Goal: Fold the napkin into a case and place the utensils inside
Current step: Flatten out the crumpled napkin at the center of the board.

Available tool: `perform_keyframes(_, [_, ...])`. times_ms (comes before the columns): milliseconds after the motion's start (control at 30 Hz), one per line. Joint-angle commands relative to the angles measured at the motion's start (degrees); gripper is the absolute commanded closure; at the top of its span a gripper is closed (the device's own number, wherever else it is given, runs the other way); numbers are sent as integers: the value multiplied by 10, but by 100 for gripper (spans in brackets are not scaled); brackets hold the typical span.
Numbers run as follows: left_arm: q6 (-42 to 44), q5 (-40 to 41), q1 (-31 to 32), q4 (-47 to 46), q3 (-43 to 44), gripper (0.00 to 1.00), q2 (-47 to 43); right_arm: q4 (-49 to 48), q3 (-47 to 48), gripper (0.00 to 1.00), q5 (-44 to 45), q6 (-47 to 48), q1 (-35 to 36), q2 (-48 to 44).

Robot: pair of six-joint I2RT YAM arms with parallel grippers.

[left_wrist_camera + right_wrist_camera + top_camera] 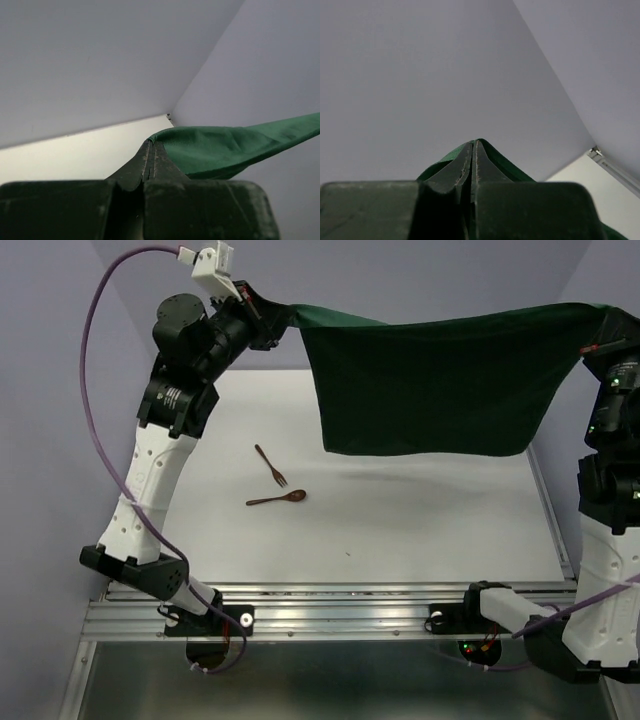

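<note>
dark green napkin (430,380), soft matte cloth hanging spread as a sheet, one top corner pinched tight in left gripper (151,152), other in right gripper (473,150), slim wooden fork (271,466) and spoon (278,499) flat on white table (430,530), below left jaws

The hanging napkin (430,380) hides the far right corner of the desk (420,530). The right arm (612,530) is cut off by the picture's right side. Close up, the pinched napkin corners are hidden inside the left gripper (151,152) and the right gripper (473,150). The prongs of the fork (270,465) are too small to count.
</note>
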State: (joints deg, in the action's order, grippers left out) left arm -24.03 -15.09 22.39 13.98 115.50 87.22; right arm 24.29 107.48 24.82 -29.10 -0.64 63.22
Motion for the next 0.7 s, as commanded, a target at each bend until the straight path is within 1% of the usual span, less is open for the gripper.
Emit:
perform_keyframes(0, [32, -21, -2, -78, -25, 100, -87, -47, 26, 99, 23, 17, 4, -41])
perform_keyframes(100, [39, -9, -2, -92, -53, 100, -141, -48, 29, 99, 25, 16, 4, -63])
perform_keyframes(233, [40, 5, -2, -106, -66, 100, -180, -48, 31, 99, 24, 13, 4, -87])
perform_keyframes(333, [36, -12, -2, -130, -88, 100, -197, -47, 27, 99, 26, 12, 4, -96])
perform_keyframes(533, [15, -34, -2, -131, -121, 100, -156, -34, -9, 99, 62, 28, 4, -83])
perform_keyframes(667, [-8, -48, -2, -131, -157, 100, -117, -34, -62, 99, 85, 44, 4, -53])
